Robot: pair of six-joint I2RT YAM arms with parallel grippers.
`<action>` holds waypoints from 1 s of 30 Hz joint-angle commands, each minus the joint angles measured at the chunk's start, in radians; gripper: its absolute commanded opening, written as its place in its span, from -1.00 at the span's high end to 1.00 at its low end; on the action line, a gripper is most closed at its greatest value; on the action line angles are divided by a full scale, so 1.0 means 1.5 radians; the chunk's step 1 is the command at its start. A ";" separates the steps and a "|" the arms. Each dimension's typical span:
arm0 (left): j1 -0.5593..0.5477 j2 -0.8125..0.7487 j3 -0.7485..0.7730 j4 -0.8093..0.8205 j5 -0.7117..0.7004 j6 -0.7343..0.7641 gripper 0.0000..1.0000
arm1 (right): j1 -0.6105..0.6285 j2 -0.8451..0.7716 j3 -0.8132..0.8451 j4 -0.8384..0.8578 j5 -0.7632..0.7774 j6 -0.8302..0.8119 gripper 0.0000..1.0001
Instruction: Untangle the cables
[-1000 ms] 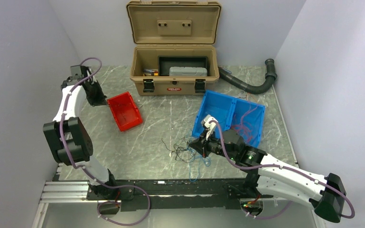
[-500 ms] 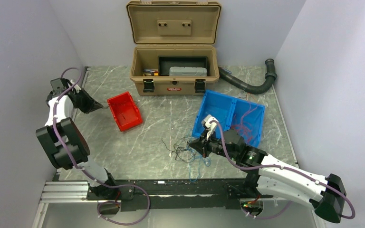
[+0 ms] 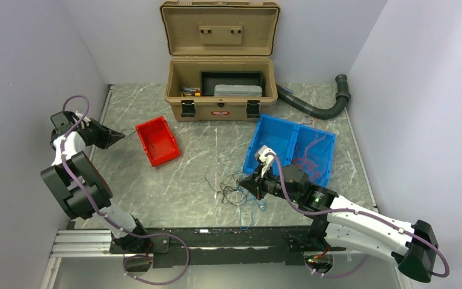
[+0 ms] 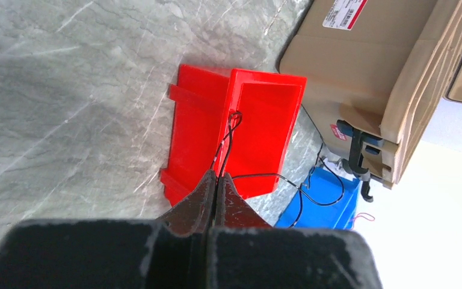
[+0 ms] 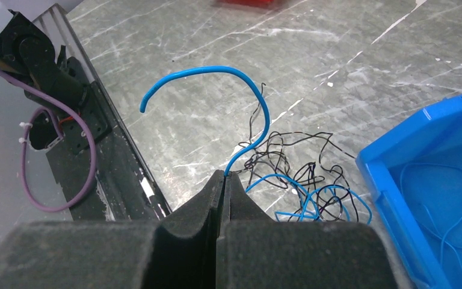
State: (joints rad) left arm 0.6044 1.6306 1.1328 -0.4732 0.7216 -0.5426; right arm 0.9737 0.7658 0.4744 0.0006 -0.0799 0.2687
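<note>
Knots may tighten if we yank; right hand pinches blue strand beside cables, left hand black strand.

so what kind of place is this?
Looks like a robot lab test cell: plain walls box in a marble-look table, left arm and right arm bolted at its near rail, and staged props: tan toolbox, red bin, blue bin, thin cables.
</note>
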 commanded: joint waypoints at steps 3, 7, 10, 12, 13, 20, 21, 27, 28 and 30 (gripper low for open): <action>-0.013 -0.065 0.054 -0.040 -0.089 0.050 1.00 | -0.001 -0.005 0.025 0.018 -0.001 -0.010 1.00; -0.027 -0.058 0.081 -0.065 -0.123 0.077 1.00 | -0.002 -0.008 0.025 0.018 -0.004 -0.012 1.00; -0.056 -0.044 0.123 -0.104 -0.179 0.131 1.00 | -0.001 -0.015 0.022 0.018 -0.006 -0.011 1.00; -0.092 -0.027 0.163 -0.155 -0.259 0.171 1.00 | -0.001 -0.022 0.020 0.018 -0.007 -0.010 1.00; -0.109 -0.019 0.179 -0.172 -0.288 0.186 1.00 | -0.001 -0.025 0.020 0.017 -0.008 -0.010 1.00; -0.184 0.018 0.225 -0.228 -0.430 0.222 1.00 | -0.001 -0.045 0.014 0.015 -0.010 -0.007 1.00; -0.189 0.018 0.229 -0.232 -0.456 0.224 1.00 | -0.001 -0.047 0.012 0.016 -0.010 -0.007 1.00; -0.287 0.040 0.245 -0.250 -0.572 0.224 1.00 | -0.001 -0.050 0.008 0.020 -0.014 -0.004 1.00; -0.305 0.052 0.253 -0.256 -0.576 0.221 1.00 | -0.001 -0.049 0.009 0.021 -0.015 -0.005 1.00; -0.335 0.085 0.273 -0.268 -0.583 0.216 1.00 | -0.001 -0.048 0.008 0.024 -0.018 -0.004 1.00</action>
State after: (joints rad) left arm 0.1925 1.6924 1.4662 -0.8375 -0.0551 -0.2253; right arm 0.9737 0.7006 0.4744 0.0006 -0.0879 0.2684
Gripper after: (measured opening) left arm 0.012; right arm 0.009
